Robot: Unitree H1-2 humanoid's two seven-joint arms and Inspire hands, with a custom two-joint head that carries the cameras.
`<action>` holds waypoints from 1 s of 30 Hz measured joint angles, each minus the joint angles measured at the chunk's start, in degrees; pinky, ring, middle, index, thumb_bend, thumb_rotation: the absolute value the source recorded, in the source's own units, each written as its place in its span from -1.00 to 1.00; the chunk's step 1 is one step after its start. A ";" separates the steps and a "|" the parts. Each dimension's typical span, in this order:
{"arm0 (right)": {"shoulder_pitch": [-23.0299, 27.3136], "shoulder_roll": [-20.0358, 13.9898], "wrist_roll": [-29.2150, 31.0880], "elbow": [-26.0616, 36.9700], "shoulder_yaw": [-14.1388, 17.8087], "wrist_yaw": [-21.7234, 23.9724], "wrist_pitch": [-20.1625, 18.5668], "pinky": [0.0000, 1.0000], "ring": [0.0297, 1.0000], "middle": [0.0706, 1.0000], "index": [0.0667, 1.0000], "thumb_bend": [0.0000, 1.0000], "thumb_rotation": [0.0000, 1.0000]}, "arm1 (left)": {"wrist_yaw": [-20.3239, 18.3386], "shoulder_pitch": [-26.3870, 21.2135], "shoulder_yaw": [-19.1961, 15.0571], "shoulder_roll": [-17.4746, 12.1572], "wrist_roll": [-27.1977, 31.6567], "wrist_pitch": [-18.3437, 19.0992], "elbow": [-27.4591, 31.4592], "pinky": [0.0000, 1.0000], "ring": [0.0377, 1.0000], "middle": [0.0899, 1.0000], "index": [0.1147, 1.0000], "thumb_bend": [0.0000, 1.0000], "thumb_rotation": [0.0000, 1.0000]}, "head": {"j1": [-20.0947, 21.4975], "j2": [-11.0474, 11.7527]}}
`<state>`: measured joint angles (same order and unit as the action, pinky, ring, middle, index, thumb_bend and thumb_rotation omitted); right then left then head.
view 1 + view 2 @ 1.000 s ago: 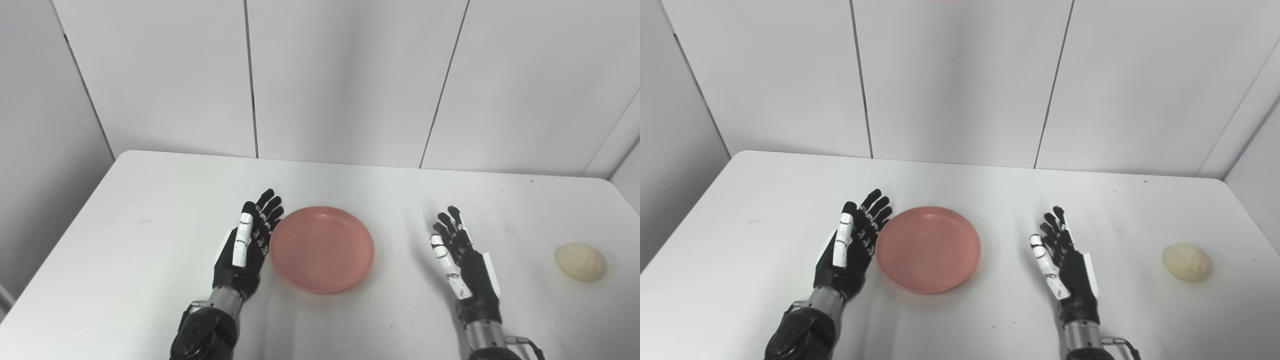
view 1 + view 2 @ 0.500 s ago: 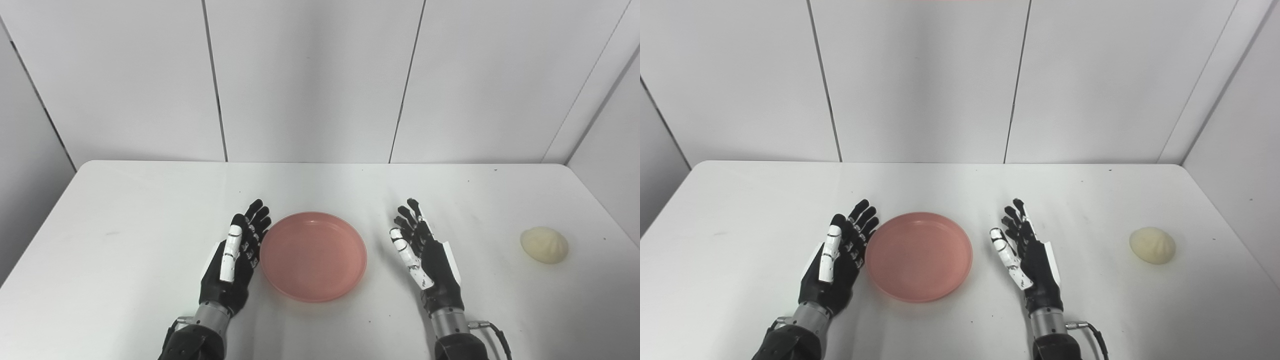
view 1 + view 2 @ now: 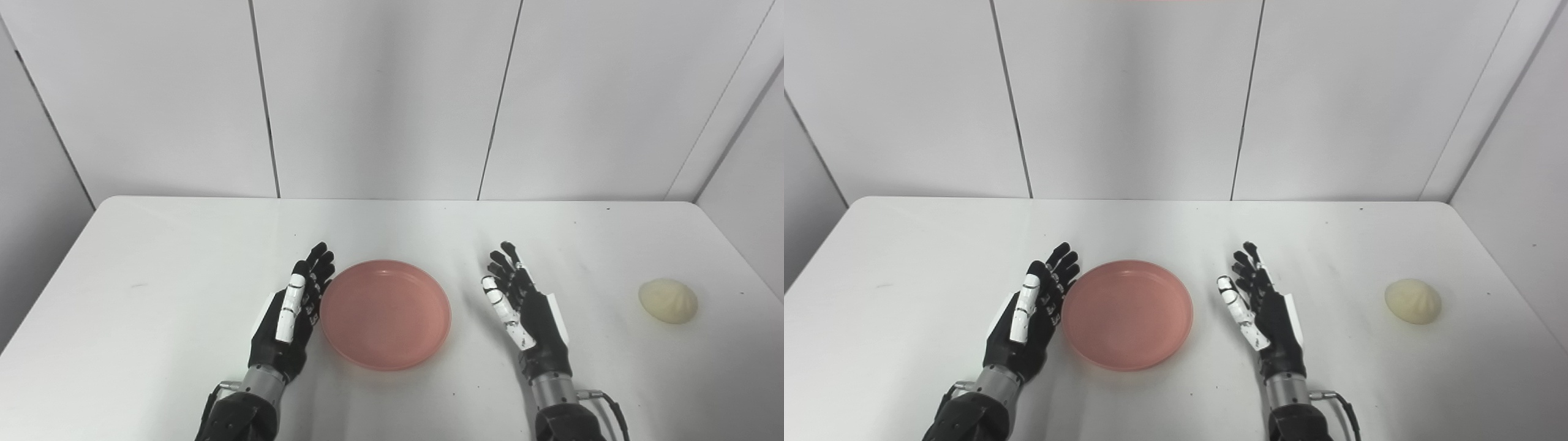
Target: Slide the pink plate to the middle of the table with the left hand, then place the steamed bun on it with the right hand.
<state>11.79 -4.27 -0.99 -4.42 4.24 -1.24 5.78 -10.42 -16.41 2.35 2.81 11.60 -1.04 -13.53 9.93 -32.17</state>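
Round pink plastic plate near centre of white table, left hand open against its left rim, right hand open, empty, right of plate, pale cream steamed bun well apart at right edge.

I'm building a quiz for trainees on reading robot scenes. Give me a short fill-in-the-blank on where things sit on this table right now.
1. The pink plate lies between the two ____.
2. The steamed bun sits near the table's ____ edge.
3. The left hand is open, right beside the plate's ____ rim.
4. The right hand holds ____.

Missing words: hands; right; left; nothing
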 measured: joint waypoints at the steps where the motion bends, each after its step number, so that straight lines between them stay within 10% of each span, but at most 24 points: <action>1: 0.42 -0.57 0.00 0.06 0.55 -0.06 0.00 0.74 0.73 0.76 0.83 0.23 0.23 | 0.02 -0.13 0.02 0.00 -0.36 -0.10 -0.17 1.00 0.97 0.94 0.86 0.10 0.97 | 0.44 0.44; 11: 5.40 -9.21 -7.38 6.68 6.10 -3.49 -1.84 0.54 0.57 0.68 0.81 0.20 0.37 | -0.03 -1.27 -0.06 -0.02 -0.82 -2.19 -2.05 1.00 0.98 0.95 0.85 0.12 0.94 | 7.11 2.90; 30: 5.60 -19.58 -32.85 22.31 9.21 -1.73 -30.88 0.61 0.74 0.76 0.74 0.65 0.14 | -2.71 -2.92 -1.36 -1.88 1.91 -2.31 -4.30 1.00 0.98 0.95 0.86 0.17 0.95 | 17.41 5.54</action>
<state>17.39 -23.84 -33.85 17.90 13.45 -2.97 -25.10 -13.12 -19.33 1.00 0.93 13.51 -3.35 -17.83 27.33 -26.63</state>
